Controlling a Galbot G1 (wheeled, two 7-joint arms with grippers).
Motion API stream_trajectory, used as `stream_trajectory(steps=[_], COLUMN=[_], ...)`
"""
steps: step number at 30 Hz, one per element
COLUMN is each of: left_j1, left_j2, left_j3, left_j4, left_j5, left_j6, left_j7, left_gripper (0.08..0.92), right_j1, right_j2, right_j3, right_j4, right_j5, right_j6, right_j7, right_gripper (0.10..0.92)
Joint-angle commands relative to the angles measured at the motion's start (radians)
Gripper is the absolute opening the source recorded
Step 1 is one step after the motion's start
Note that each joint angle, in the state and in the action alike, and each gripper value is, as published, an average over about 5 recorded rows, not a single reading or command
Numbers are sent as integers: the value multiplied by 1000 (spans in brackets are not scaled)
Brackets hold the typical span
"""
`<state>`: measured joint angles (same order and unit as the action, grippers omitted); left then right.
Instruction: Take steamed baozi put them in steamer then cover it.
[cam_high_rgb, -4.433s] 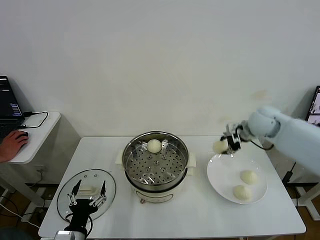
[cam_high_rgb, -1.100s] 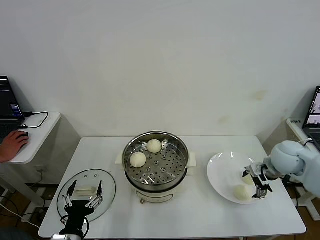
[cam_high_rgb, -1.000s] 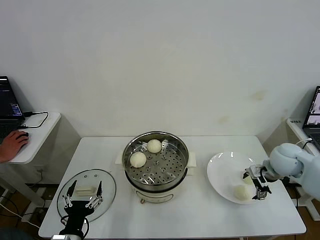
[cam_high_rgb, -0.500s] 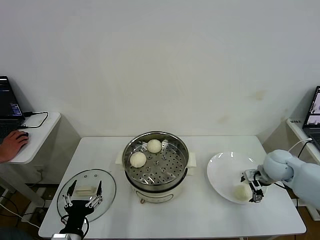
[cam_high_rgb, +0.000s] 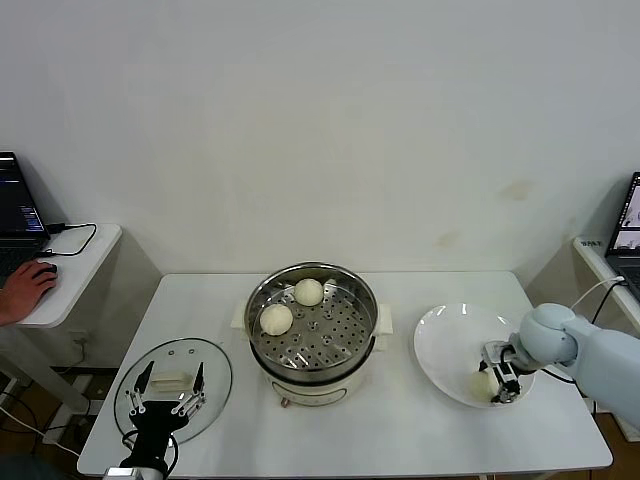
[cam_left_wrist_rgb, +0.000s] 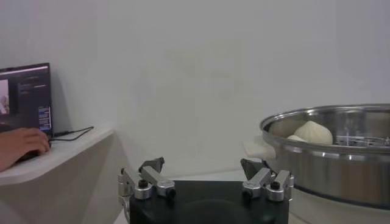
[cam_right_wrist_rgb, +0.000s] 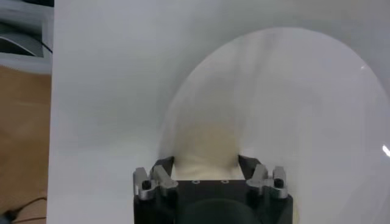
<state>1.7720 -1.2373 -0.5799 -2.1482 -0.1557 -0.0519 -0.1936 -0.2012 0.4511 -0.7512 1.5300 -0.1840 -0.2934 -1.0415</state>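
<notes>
The steamer (cam_high_rgb: 311, 325) stands mid-table with two baozi inside, one at the back (cam_high_rgb: 308, 291) and one at the left (cam_high_rgb: 276, 318); the left wrist view shows the steamer (cam_left_wrist_rgb: 341, 155) with a baozi (cam_left_wrist_rgb: 314, 131) in it. My right gripper (cam_high_rgb: 497, 382) is down on the white plate (cam_high_rgb: 440, 340), open, its jaws on either side of a baozi (cam_high_rgb: 484, 381), which shows between them in the right wrist view (cam_right_wrist_rgb: 204, 146). A fourth baozi is hidden. My left gripper (cam_high_rgb: 170, 393) is open over the glass lid (cam_high_rgb: 215, 375).
A side table at the far left holds a laptop, with a person's hand (cam_high_rgb: 25, 290) on a mouse. Another laptop (cam_high_rgb: 630, 215) stands at the far right. The plate (cam_right_wrist_rgb: 304, 109) sits near the table's right edge.
A second baozi now lies in the steamer. My right gripper went back to the plate and came down around the front baozi. The left arm stayed put.
</notes>
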Motion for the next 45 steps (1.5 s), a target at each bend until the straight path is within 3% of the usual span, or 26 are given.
stream_trajectory(steps=[1, 16, 22, 27, 38, 45], left_j1=[1, -10, -9, -12, 3, -2], left_j2=[0, 16, 23, 19, 13, -7], left_j3=[1, 2, -1, 0, -43, -44], left_j4=[-1, -10, -23, -27, -42, -45], left_j5=[1, -5, -10, -8, -11, -11], left_j6=[0, -1, -1, 0, 0, 1], left_j7=[0, 1, 0, 0, 1, 1], left_gripper=[823, 823, 823, 823, 823, 823], right_j1=[23, 526, 820, 889, 804, 773], right_j2=[-3, -34, 85, 239, 475, 608], right_j3=[0, -76, -235, -327, -474, -545], right_j4=[2, 40, 62, 110, 89, 62], right_j5=[11, 268, 392, 467, 526, 388], right_j6=[0, -18, -35, -40, 117, 250], right_j7=[-4, -59, -40, 4, 92, 121], right_gripper=[623, 612, 618, 619, 619, 619])
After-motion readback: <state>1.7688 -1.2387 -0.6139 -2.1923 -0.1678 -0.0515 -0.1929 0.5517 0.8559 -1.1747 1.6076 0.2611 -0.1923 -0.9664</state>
